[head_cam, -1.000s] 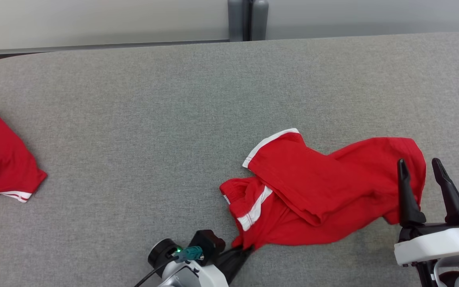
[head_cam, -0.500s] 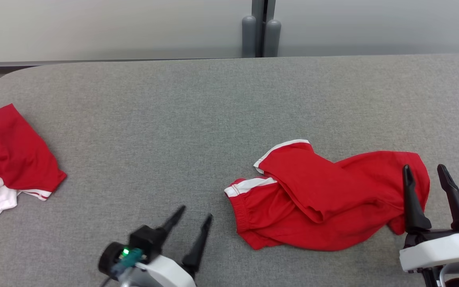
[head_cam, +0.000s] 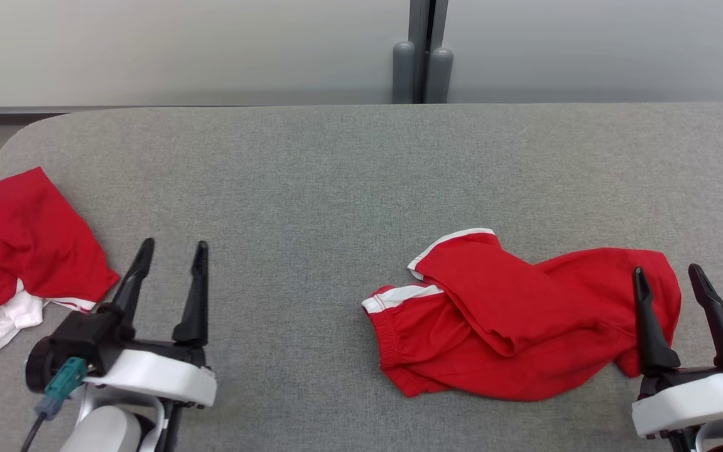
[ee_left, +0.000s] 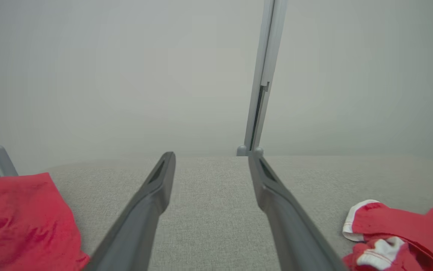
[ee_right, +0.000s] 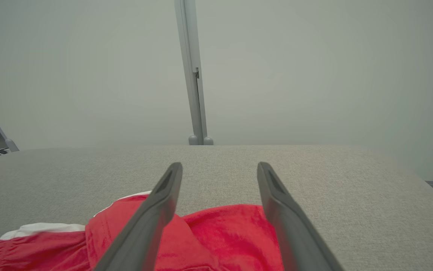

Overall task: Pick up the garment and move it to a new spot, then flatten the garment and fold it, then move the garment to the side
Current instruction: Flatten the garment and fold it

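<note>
The garment point(head_cam: 524, 314) is a pair of red shorts with white trim, lying crumpled on the grey table point(head_cam: 311, 188) right of centre. My left gripper point(head_cam: 174, 245) stands open well to its left, above bare table, holding nothing. Over the garment's right end hovers my right gripper point(head_cam: 666, 270), open and empty. In the left wrist view the left gripper point(ee_left: 211, 156) points at the back wall, with the garment point(ee_left: 400, 237) at the lower right. The right wrist view has the right gripper point(ee_right: 219, 165) spread over the garment point(ee_right: 224, 233).
A second red and white cloth point(head_cam: 22, 251) lies bunched at the table's left edge, close to my left gripper; it is the red cloth point(ee_left: 20, 218) in the left wrist view. A grey post point(head_cam: 421, 69) stands behind the table against the pale wall.
My left gripper let go of the garment's near-left corner, opened and drew back to the left. The garment's left side settled flatter. The head camera also shifted.
</note>
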Motion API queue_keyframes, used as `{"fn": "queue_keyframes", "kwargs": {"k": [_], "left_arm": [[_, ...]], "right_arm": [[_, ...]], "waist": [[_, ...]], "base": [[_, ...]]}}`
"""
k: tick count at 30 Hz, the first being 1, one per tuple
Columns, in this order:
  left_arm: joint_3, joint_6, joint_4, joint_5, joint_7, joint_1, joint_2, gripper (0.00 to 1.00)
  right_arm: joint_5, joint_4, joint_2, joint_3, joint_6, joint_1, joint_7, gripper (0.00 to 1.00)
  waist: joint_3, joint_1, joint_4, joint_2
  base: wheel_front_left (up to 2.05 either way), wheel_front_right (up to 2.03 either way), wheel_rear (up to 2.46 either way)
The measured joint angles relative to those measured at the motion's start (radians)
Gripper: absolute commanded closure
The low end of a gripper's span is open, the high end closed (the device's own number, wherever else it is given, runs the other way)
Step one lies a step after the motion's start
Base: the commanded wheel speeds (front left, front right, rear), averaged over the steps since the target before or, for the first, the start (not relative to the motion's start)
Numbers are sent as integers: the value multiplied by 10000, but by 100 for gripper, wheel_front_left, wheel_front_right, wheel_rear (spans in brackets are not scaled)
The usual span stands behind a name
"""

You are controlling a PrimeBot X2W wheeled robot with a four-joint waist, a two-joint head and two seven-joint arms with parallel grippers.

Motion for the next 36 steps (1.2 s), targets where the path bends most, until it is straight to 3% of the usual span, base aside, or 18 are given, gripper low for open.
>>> {"fn": "queue_keyframes", "kwargs": {"k": [8,18,27,35,36], "left_arm": [[499,-265,119,199,0,322,75,0],[610,-541,301,464,0,320,-219,0],[623,-815,412,796,0,-93,-721,0],[771,-1137,570,1035,0,-383,-1158,0],[798,-1154,606,1072,0,-384,-1204,0]], "right_arm": [[-17,-23,-117,69,0,60,82,0],[-8,-23,-213,238,0,44,146,0],[94,800,-1231,3315,0,-605,1492,0],[-102,1862,-1737,4220,0,-1805,1900,0],[-213,2011,-1793,4230,2,-1896,1948,15]], "waist": [[-67,0,12,0],[13,0,126,0],[591,0,520,0],[1097,0,864,0],[1135,0,893,0]], "base": [[0,0,0],[0,0,0],[0,0,0],[0,0,0],[0,0,0]]}}
